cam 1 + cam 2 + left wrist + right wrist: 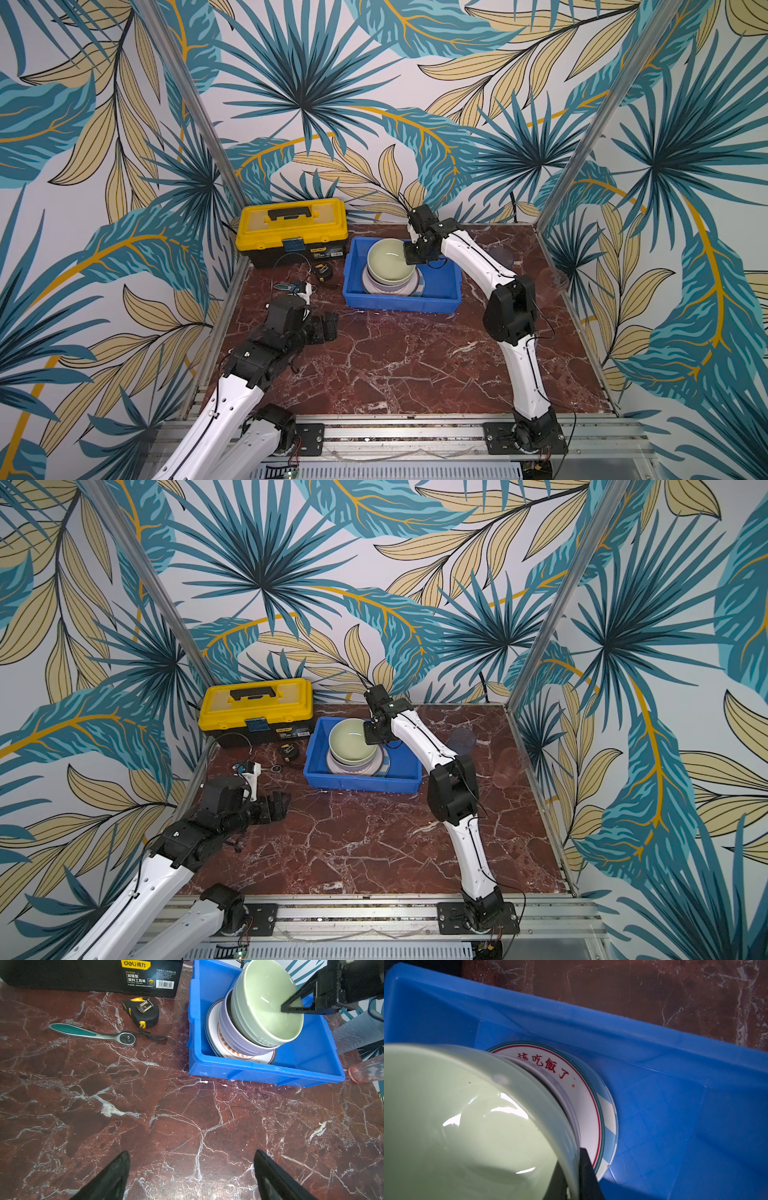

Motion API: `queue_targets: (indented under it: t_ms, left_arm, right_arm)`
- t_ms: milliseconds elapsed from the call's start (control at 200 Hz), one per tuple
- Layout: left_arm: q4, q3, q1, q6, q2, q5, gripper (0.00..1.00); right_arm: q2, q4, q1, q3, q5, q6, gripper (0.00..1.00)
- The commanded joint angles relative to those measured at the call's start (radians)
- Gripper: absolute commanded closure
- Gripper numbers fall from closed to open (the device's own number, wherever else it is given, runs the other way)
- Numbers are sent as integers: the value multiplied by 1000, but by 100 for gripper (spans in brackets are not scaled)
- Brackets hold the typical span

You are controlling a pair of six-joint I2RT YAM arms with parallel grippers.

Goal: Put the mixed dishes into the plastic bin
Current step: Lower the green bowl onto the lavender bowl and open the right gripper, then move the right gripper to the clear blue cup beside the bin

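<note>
The plastic bin (401, 300) (361, 782) stands at the table's back middle. Inside it, a pale green bowl (388, 262) (268, 1007) (446, 1126) sits nested in a lavender bowl (234, 1041). Both rest on a white plate with orange sunburst (239, 1054) (583, 1101), over a blue-and-white striped plate (609, 1113). My right gripper (409, 257) (572, 1159) is shut on the green bowl's rim, one finger inside, one outside. A bluish tumbler (462, 739) and a pinkish tumbler (509, 769) stand right of the bin. My left gripper (328, 326) (192, 1159) hovers open over bare table.
A yellow-and-black toolbox (291, 228) stands left of the bin at the back. A tape measure (143, 1013) and a teal-handled ratchet wrench (93, 1033) lie in front of it. Metal frame posts edge the red marble table (415, 365).
</note>
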Motion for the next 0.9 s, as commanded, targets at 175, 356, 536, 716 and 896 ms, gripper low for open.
queue_targets:
  t_ms: [175, 356, 536, 716, 896]
  left_arm:
    - [21, -7, 4, -4, -6, 5, 7]
    - [20, -5, 3, -4, -8, 3, 7]
    - [20, -6, 3, -4, -6, 2, 7]
    - [20, -5, 3, -4, -4, 1, 7]
    - [19, -4, 4, -4, 0, 2, 7]
  right_arm:
    - [-14, 44, 0, -10, -32, 33, 85]
    - [-23, 41, 0, -19, -43, 44, 80]
    - [-47, 39, -1, -26, -54, 49, 73]
    - [-104, 51, -1, -52, -52, 46, 70]
    - [-157, 48, -1, -79, -53, 49, 59]
